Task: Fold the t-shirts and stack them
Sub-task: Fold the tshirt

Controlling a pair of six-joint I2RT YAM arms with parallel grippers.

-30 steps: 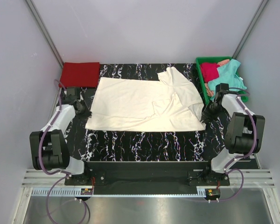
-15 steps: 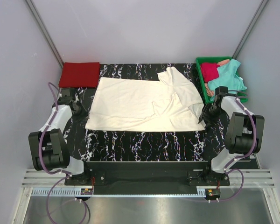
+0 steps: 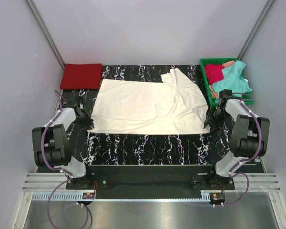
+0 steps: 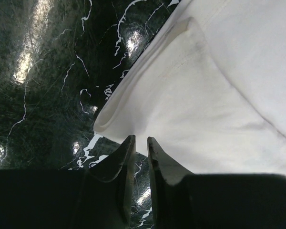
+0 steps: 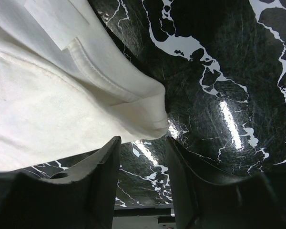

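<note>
You're working the near hem of the cream-white shirt [image 3: 143, 107], which is lying spread flat across the worktop [image 3: 148, 143].

Left gripper [image 4: 140, 138]: jaws are sitting a slit apart at the near-left corner, nothing clamped as far as I can see. Open it wider before going in, so one finger is sliding under the hem and the other is coming over it.

Right gripper [image 5: 143, 139]: jaws are standing about half open and empty, with the doubled-over near-right corner just past the tips. Take both layers of that corner, not only the top flap.

Pinching both corners evenly looks best, then lifting together so the fold is landing straight.

Farther back, the folded red shirt [image 3: 81, 76] is sitting at the far left. The teal shirt [image 3: 233, 78] and crimson shirt [image 3: 213, 72] are waiting bunched in the green tray [image 3: 203, 86] at the far right.
</note>
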